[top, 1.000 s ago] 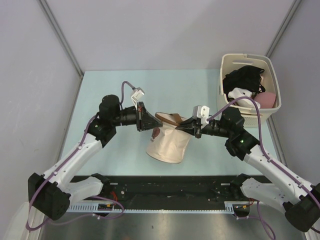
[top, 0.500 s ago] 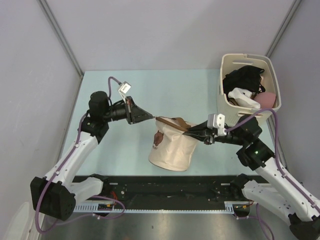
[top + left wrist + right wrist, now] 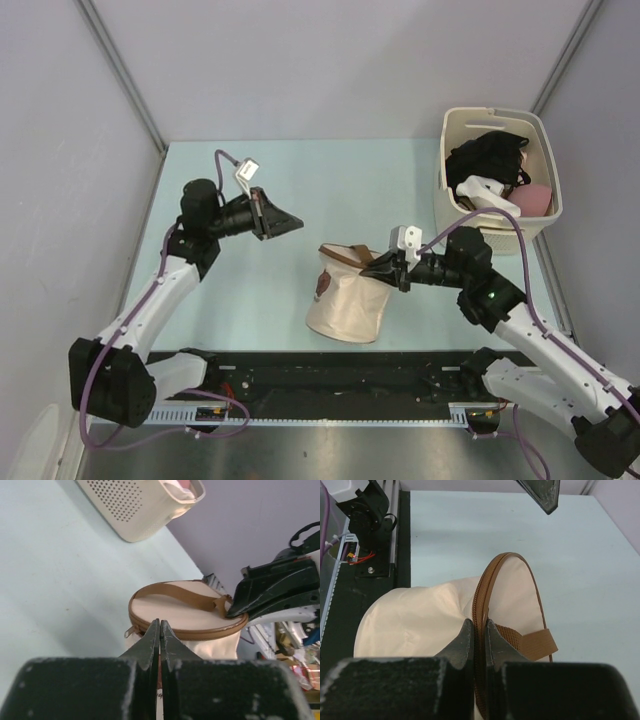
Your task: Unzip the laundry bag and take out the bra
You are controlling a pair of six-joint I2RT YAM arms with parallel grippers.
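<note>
Laundry bag [image 3: 347,297] hangs above the table [image 3: 330,170], near the front edge, centre-right, between the two arms. Right gripper [image 3: 372,268] sits at the bag's right top rim, jaws pinched on the rim trim. Left gripper [image 3: 296,224] is behind and left of the bag, apart from it. Basket [image 3: 495,112] is in the far right corner, behind the right arm, with clothes [image 3: 487,155] inside.

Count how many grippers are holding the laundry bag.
1. The right gripper is shut on the laundry bag at its brown rim; the left gripper is shut on nothing, clear of the bag.
</note>
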